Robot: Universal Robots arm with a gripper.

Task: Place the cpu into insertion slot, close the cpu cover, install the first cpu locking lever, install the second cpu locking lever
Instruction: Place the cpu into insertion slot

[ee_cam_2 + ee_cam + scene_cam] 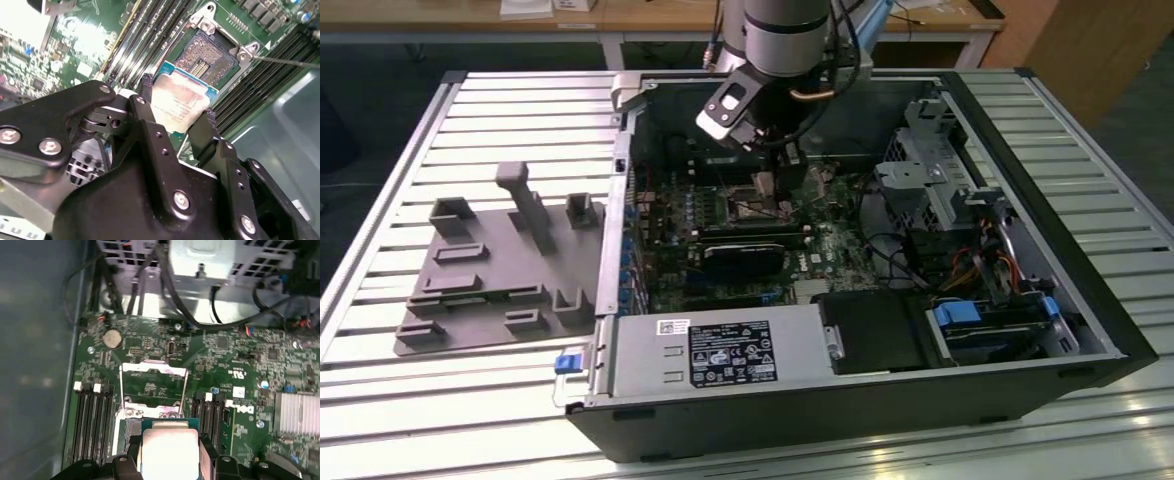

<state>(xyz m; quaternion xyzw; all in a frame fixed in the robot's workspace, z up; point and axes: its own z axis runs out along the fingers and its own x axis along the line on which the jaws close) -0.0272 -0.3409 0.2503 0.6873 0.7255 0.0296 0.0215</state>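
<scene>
Silvery cpu (181, 102) pinched btwn closed fingers (209, 129), held at edge of insertion slot (209, 56).

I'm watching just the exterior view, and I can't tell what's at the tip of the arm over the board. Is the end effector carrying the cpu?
Observer: Yes. In the second wrist view the end effector is shut on the cpu, with a finger on each of two opposite edges.
Operator: Is it seated?
Observer: No. The insertion slot shows its dark centre bare, and the cpu is not in it.
Operator: Is anything lying over that opening?
Observer: No. In the first wrist view the cpu cover is swung back, off the slot.
</scene>
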